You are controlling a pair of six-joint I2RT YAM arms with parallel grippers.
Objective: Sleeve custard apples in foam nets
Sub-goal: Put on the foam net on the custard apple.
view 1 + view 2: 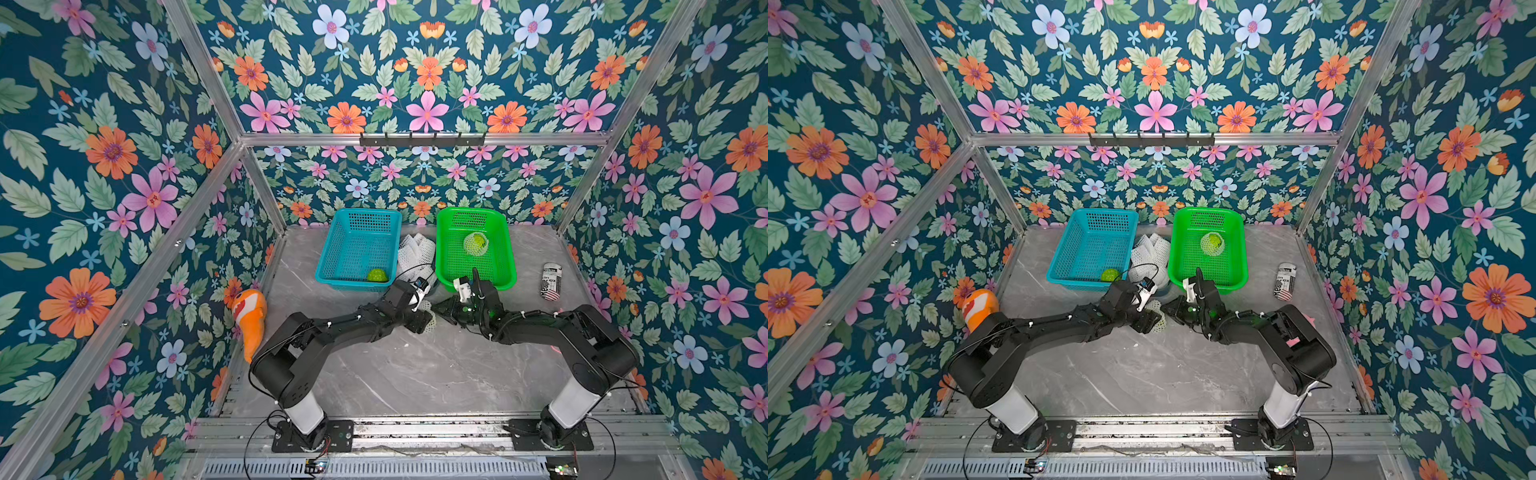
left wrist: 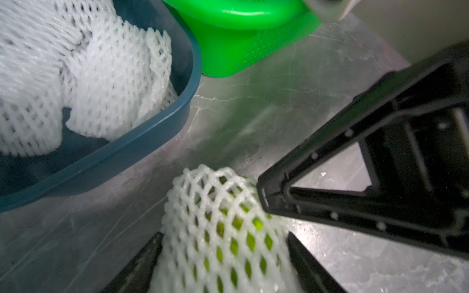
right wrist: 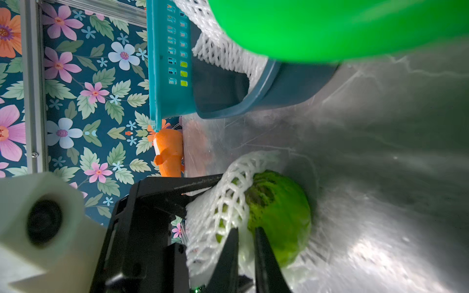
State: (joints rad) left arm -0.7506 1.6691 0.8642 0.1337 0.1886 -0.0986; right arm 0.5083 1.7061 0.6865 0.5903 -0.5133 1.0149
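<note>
Between the two arms, low over the marble table, a green custard apple (image 3: 281, 215) sits partly inside a white foam net (image 2: 215, 203). My left gripper (image 2: 224, 234) is shut on this netted fruit, one finger against each side. My right gripper (image 3: 246, 230) is shut on the net's loose rim beside the bare end of the fruit. In both top views the two grippers (image 1: 428, 320) (image 1: 440, 311) meet tip to tip. A bare custard apple (image 1: 377, 275) lies in the blue basket (image 1: 328, 249). A netted one (image 1: 475, 243) lies in the green basket (image 1: 509, 257). Spare foam nets (image 1: 415, 249) are piled between the baskets.
The spare nets lie in a dark blue tray (image 2: 162, 121) close behind the grippers. An orange clownfish plush (image 1: 249, 316) leans at the left wall. A printed can (image 1: 552, 281) lies right of the green basket. Floral walls enclose the table on three sides.
</note>
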